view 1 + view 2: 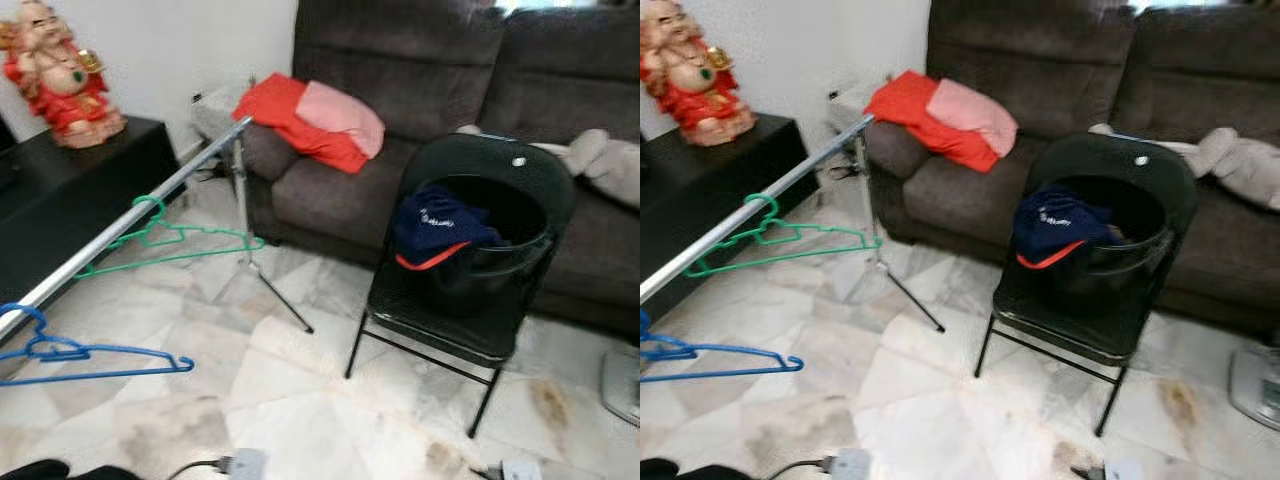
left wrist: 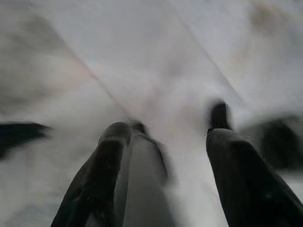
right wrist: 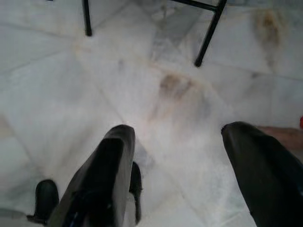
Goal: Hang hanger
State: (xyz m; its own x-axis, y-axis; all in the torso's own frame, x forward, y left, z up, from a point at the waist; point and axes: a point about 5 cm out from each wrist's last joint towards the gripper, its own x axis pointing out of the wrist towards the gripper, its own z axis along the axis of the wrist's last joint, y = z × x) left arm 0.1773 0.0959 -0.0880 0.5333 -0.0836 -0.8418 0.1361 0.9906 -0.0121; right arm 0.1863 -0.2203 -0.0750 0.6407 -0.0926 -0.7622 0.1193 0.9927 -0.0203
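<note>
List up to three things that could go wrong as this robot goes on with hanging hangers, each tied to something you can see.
1. The rail stands on thin tripod legs; a nudge might tip it.
2. The green hanger and blue hanger already hang there and could be knocked off.
3. The folding chair carrying a bucket stands close by, so a turn may bump it.

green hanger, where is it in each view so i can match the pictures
Left eye view: green hanger hangs on the silver rail, left of middle.
Right eye view: same hanger, nearer the left edge.
Left wrist view: not in it; blurred floor beyond the open left pincer.
Right wrist view: not in it; floor and chair legs.
Shared landmark: black folding chair.
</note>
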